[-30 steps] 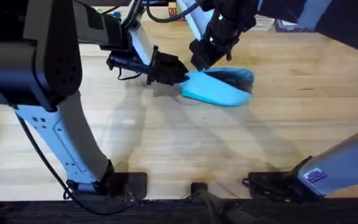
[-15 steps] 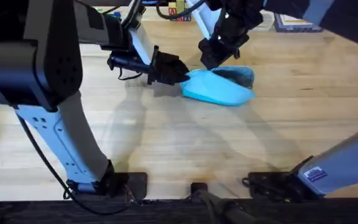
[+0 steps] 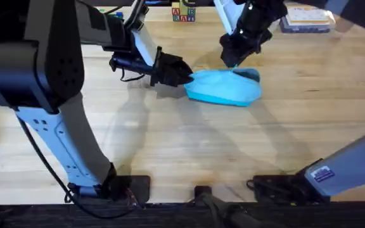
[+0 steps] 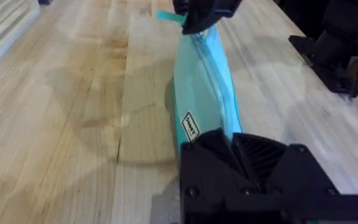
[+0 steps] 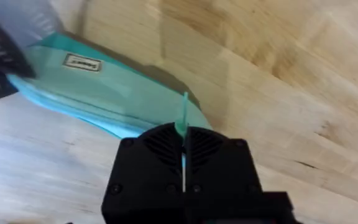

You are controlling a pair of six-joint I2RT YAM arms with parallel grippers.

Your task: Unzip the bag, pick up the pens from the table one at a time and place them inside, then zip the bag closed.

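Centrally, the left gripper (image 3: 185,76) clamped the light blue fabric pouch (image 3: 224,88); the right gripper (image 3: 229,59) pinched its teal zipper tab (image 5: 182,118) between closed fingers.

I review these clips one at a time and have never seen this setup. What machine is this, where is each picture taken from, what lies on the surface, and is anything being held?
These are two robot arms bolted at the near edge of a wooden table. One picture looks down from a camera fixed above; the other two come from small cameras on each arm's wrist, looking past its own tool.

On the table lies a light blue zip pouch. The left tool is shut on one end of the pouch, pinning it in place. The right tool is at the other end, shut on the thin turquoise zipper pull tab, seen between its fingers in the right wrist picture.

At the far edge sit toy letter blocks and a flat box.
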